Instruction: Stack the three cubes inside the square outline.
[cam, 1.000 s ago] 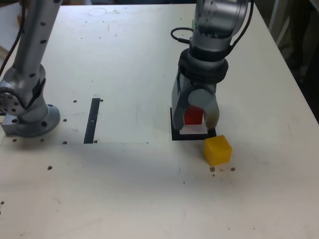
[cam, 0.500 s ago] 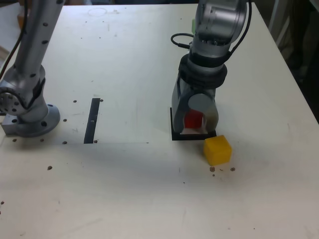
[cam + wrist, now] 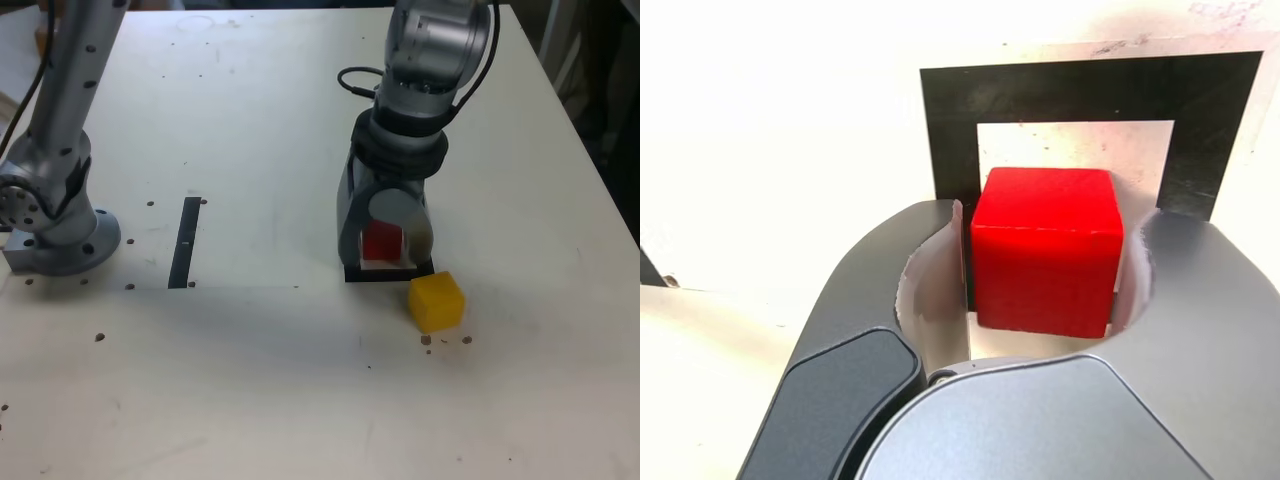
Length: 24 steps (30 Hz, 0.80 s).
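tool (image 3: 1045, 262) astride red cube (image 3: 1045, 262) | apparently loosened | in square outline (image 3: 950, 130)

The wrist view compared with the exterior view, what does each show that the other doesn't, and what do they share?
Only the wrist view shows a thin gap on each side between the red cube and the claw's jaws.

Only the exterior view shows the yellow cube just outside the outline, the black strip, a second arm's base and the wider table.

Both show the claw straddling the red cube in the outline. Neither clearly shows a green cube.
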{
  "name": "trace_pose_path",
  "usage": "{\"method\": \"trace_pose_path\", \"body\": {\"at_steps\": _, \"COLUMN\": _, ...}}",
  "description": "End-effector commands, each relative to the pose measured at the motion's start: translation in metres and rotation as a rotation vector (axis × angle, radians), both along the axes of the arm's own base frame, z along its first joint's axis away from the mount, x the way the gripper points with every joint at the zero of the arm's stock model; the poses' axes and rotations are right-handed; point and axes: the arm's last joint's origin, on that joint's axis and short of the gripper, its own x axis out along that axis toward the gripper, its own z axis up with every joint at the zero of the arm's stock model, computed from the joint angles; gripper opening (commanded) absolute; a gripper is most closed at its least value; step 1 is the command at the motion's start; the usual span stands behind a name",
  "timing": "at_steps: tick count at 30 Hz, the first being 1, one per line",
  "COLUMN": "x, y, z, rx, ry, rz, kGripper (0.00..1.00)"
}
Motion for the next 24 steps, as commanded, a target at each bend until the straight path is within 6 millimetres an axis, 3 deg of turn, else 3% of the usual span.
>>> {"method": "trace_pose_path", "body": {"at_steps": 1, "x": -0.001, "y": 0.001, "z": 0.006, "rx": -0.003, "ry": -0.008, "rz": 0.001, "kGripper": 1.0}}
{"method": "trace_pose_path", "body": {"at_steps": 7, "x": -0.006, "y": 0.001, "z": 0.02, "rx": 0.004, "ry": -0.017, "rz": 0.0, "kGripper": 1.0}}
{"method": "trace_pose_path", "body": {"at_steps": 13, "x": -0.012, "y": -0.006, "z": 0.049, "rx": 0.017, "ry": -0.016, "rz": -0.002, "kGripper": 1.0}}
{"method": "trace_pose_path", "body": {"at_steps": 19, "x": -0.006, "y": -0.042, "z": 0.08, "rx": 0.023, "ry": -0.096, "rz": 0.0, "kGripper": 1.0}}
{"method": "trace_pose_path", "body": {"at_steps": 24, "x": 0.001, "y": -0.074, "z": 0.083, "rx": 0.025, "ry": -0.131, "rz": 0.025, "kGripper": 1.0}}
